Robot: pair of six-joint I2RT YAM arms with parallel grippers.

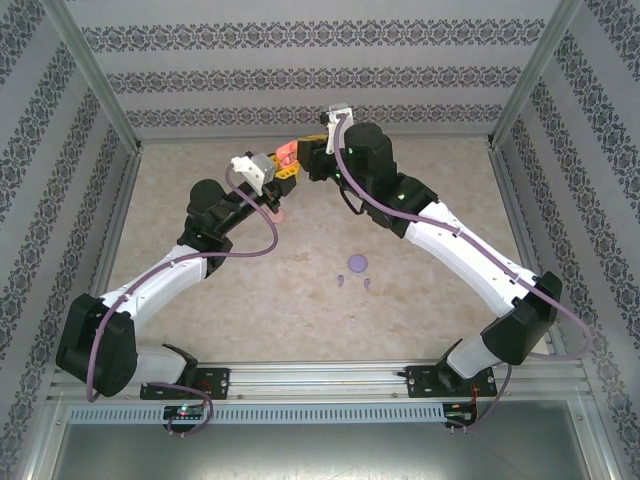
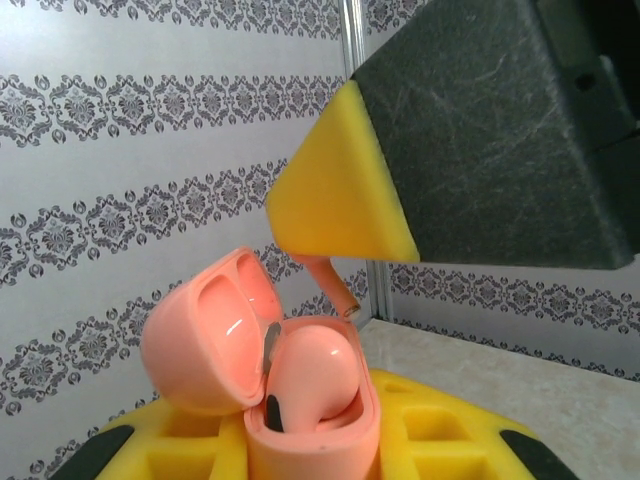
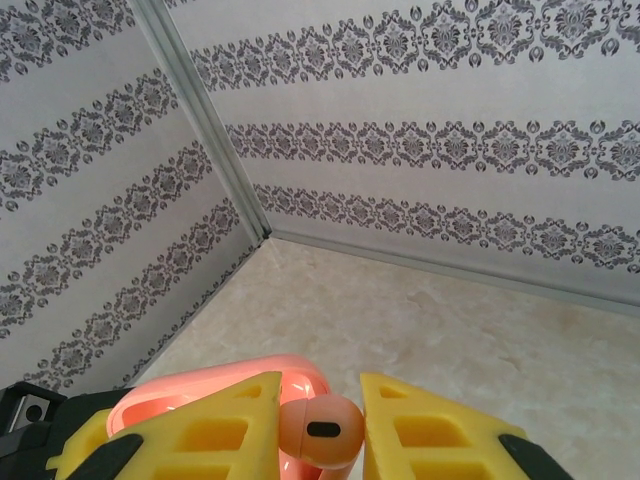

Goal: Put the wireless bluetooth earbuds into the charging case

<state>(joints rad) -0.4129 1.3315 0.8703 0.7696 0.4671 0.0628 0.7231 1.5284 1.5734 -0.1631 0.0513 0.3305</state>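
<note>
1. The left tool (image 2: 312, 445) was clenched on the salmon-pink charging case (image 2: 322, 452), its yellow fingers (image 2: 160, 440) pressing the case's sides from below.
2. The case was held in the air above the far middle of the bench (image 1: 250, 285), close to the far edge.
3. Its lid (image 2: 205, 340) stood open, tipped back to the left in the left wrist view.
4. One seated earbud (image 2: 310, 370), also pink, sat inside the case body.
5. The right tool (image 3: 320, 415) was grasping a second pink earbud (image 3: 320, 432) by its head, pinched between the two yellow pads.
6. That earbud's stem (image 2: 330, 282) stuck out under the right tool's pad, just above the open case and not touching it.
7. Two purple earbuds (image 1: 341, 279) (image 1: 367, 284) lay near the middle of the bench, just beside a purple round piece (image 1: 355, 264), well apart from both tools.
</note>
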